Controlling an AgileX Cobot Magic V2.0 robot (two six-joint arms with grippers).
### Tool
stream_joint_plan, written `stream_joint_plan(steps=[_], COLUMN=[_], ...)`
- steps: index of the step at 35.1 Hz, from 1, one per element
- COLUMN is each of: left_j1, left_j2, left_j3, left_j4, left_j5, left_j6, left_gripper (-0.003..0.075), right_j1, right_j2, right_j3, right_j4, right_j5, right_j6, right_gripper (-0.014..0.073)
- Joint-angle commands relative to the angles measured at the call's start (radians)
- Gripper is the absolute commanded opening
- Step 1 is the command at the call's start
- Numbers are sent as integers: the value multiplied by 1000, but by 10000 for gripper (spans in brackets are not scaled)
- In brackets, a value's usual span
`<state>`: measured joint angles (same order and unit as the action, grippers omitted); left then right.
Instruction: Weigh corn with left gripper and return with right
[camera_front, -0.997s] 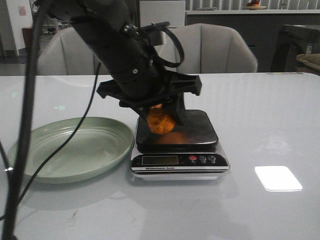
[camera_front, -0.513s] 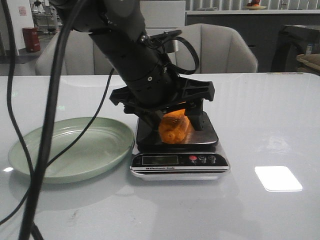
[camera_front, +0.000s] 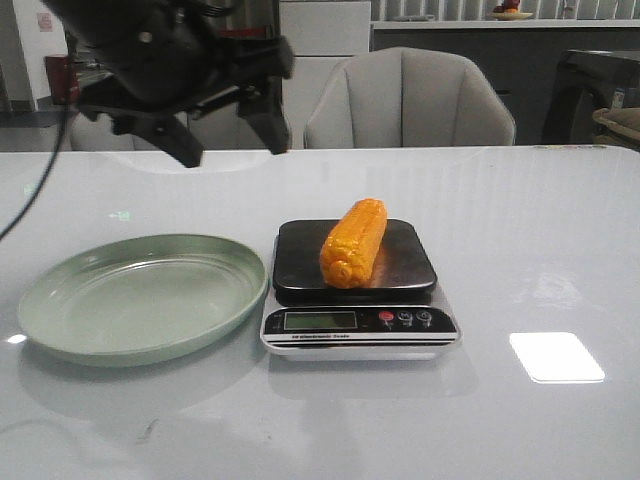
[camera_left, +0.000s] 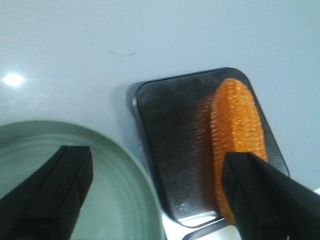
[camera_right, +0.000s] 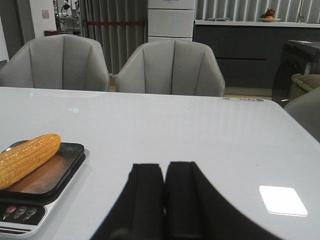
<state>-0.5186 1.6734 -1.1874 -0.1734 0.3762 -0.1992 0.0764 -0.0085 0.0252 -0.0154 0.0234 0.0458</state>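
Corn (camera_front: 354, 243) lying on the scale (camera_front: 358, 322), getting weighed
Left gripper (camera_front: 228, 128) hanging above w/ jaws apart (letting corn sit free); right gripper (camera_right: 165, 200) waiting, fingers together

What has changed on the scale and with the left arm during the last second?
The left gripper let go of the corn and rose up and to the left, its fingers now open above the table. The corn lies alone on the scale, near its middle. The green plate and the scale stayed where they were.
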Motion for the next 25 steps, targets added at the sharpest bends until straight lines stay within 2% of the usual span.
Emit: stream_joint_plan(steps=[1,10,25], left_j1=[32,48,48], left_j2=[-145,-407,-881], left_j3=[73,334,649], left_j4=[9,40,160], left_j5=[-75,-150,-142], left_j6=[-7,-7,-7], left_gripper=[585,585,585], right_j1=[-5,-5,-5], right_j2=[-19,-19,-19], right_j3=[10,10,10], right_j4=[-10,-10,-10], right_j5=[-84,-84,-84], right_j6=[-6,-6,-6], right_gripper=[134,134,134])
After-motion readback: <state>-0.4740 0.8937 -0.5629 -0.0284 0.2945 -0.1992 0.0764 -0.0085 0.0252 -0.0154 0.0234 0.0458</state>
